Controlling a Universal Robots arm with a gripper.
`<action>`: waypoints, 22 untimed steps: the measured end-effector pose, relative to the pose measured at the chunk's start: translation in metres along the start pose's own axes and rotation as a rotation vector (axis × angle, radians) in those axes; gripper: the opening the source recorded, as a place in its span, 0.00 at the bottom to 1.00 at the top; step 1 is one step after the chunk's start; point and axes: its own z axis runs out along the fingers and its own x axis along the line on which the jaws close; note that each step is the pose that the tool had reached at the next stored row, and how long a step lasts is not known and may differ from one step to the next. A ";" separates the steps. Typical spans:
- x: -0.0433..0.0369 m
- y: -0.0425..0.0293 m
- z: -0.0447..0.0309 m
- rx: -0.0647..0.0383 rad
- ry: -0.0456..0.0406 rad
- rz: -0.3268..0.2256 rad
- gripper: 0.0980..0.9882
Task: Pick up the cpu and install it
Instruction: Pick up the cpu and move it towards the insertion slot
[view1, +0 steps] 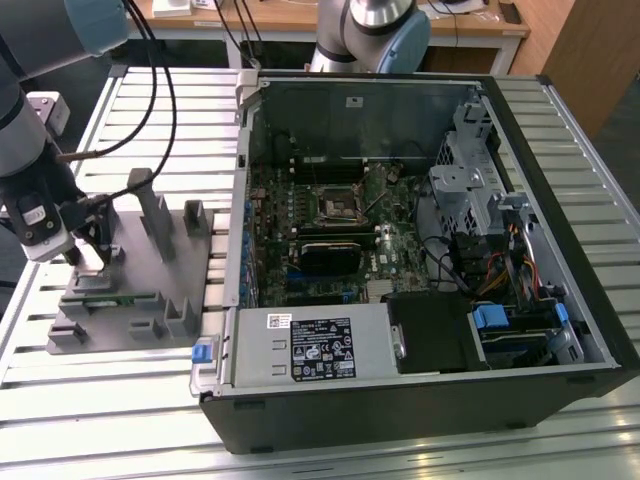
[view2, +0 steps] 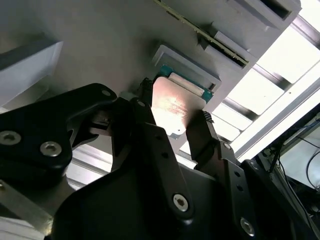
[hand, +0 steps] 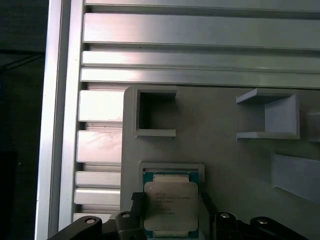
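Note:
The cpu (hand: 170, 192), a flat square chip with a pale silver top, lies in a shallow square holder (hand: 172, 166) on the grey fixture plate (view1: 135, 255) at the exterior view's left. My gripper (view1: 88, 250) is down over it. In both wrist views the two black fingers (view2: 202, 127) press against opposite edges of the cpu (view2: 172, 100), so the gripper (view2: 174, 107) is shut on it. The chip still sits at holder level. The open computer case (view1: 560, 180) lies to the exterior view's right, with the motherboard's cpu socket (view1: 336, 205) near its middle.
Upright grey posts (view1: 158, 210) and blocks (view1: 195, 215) stand on the fixture plate close to the gripper. A long green memory stick (view1: 112, 298) lies across the plate between the cpu's holder and the blocks at the near edge. Another arm's base (view1: 375, 35) stands behind the case. Cables (view1: 150, 90) hang at the left.

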 end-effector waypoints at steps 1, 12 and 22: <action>0.0000 0.0003 -0.0036 0.000 0.0000 0.000 0.48; -0.0002 0.0035 -0.0510 -0.001 0.0000 0.000 0.48; -0.0002 0.0066 -0.0963 -0.001 0.0000 0.000 0.48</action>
